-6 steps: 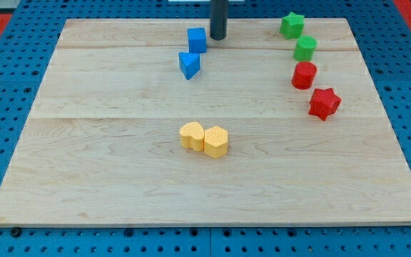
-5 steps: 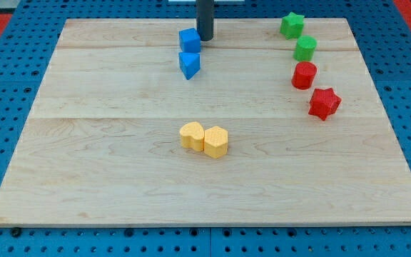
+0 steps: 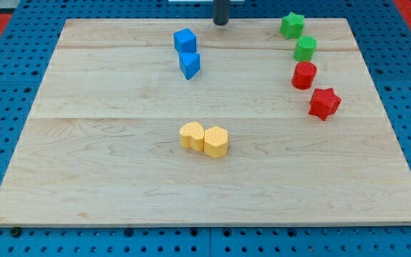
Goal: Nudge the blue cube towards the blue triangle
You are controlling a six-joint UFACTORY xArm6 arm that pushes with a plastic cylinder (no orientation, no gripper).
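The blue cube sits near the view's top, left of centre, on the wooden board. The blue triangle lies just below it, touching or nearly touching its lower edge. My tip is at the board's top edge, up and to the right of the blue cube, clear of both blue blocks.
A green star, a green cylinder, a red cylinder and a red star run down the view's right. Two yellow blocks sit together at the centre.
My tip pushed the blue cube leftward and slightly down against the blue triangle, then drew back up and to the right, away from the cube.
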